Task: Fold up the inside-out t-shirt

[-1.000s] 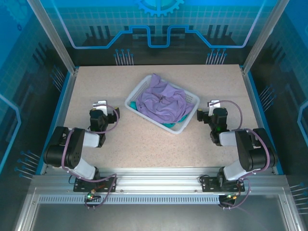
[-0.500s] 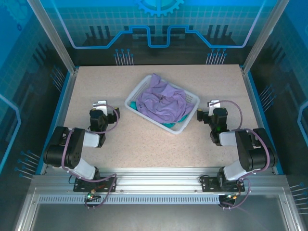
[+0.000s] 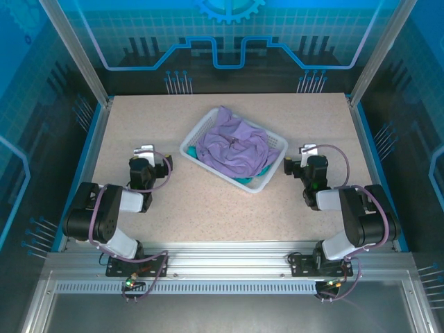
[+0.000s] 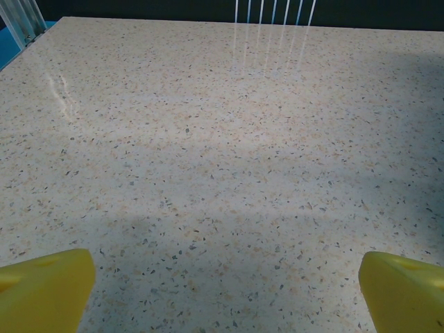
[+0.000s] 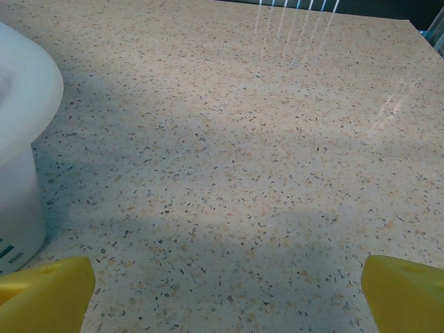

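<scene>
Zero progress on the fold is recorded. The t-shirt point(image 3: 234, 149) is found crumpled in a white basket point(image 3: 189, 144) set at an angle mid-surface. It is heaped above the rim, with a teal garment point(image 3: 244, 180) showing from beneath at the near edge.

The left end effector point(image 3: 143, 151) is held low, left of the basket and apart from it. Its fingertips point(image 4: 43, 286) are spread wide, with nothing between them but the bare speckled surface point(image 4: 222, 139). The right end effector point(image 3: 309, 150) is likewise spread wide and empty, and the basket wall is seen close on its left in the wrist view.

Step in hand is judged to be the first one: getting the t-shirt out of the basket (no approach made yet).

For the next move, a reach up and over the rim is called for. A pinch should be taken on the top lavender fold alone, so that the teal garment is left behind. A lift clear of the rim would be needed next, then a spread on the open surface nearer the arm bases. The basket looks light, so it may be dragged if cloth snags on the mesh.
</scene>
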`<move>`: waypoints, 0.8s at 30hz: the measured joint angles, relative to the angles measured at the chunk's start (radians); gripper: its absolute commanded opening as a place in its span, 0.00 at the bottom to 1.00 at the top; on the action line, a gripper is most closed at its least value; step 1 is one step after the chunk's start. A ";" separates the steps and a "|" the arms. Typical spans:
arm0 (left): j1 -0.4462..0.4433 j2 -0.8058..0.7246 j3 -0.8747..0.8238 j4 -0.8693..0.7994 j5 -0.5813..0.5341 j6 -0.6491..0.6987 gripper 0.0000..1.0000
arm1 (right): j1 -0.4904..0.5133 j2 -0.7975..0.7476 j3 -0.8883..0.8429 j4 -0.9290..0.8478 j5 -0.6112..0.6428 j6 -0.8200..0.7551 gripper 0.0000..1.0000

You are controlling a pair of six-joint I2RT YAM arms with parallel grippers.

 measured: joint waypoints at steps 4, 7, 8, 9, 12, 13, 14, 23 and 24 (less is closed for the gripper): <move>0.001 -0.016 0.000 -0.011 -0.019 -0.017 0.99 | 0.000 0.000 0.000 0.000 0.000 0.000 1.00; 0.002 -0.047 0.000 -0.014 -0.029 -0.026 0.99 | 0.002 -0.027 0.005 -0.038 0.007 0.000 1.00; 0.002 -0.068 0.001 -0.035 -0.037 -0.027 0.99 | 0.004 -0.052 0.016 -0.084 0.016 0.003 1.00; 0.002 -0.103 0.008 -0.085 -0.050 -0.032 0.99 | 0.003 -0.090 0.040 -0.157 0.026 0.017 1.00; 0.003 -0.245 0.067 -0.269 -0.103 -0.075 0.99 | -0.017 -0.222 0.138 -0.340 0.037 0.095 1.00; 0.004 -0.290 0.104 -0.348 -0.109 -0.102 0.99 | -0.032 -0.270 0.177 -0.410 0.030 0.127 0.99; 0.005 -0.331 0.144 -0.415 -0.111 -0.132 0.99 | -0.041 -0.312 0.206 -0.465 0.024 0.147 0.96; -0.025 -0.443 0.304 -0.653 0.194 -0.380 0.99 | 0.312 -0.195 0.593 -0.821 -0.087 0.147 0.89; -0.046 -0.430 0.306 -0.672 0.217 -0.394 0.99 | 0.351 -0.122 0.652 -0.851 -0.087 0.143 0.89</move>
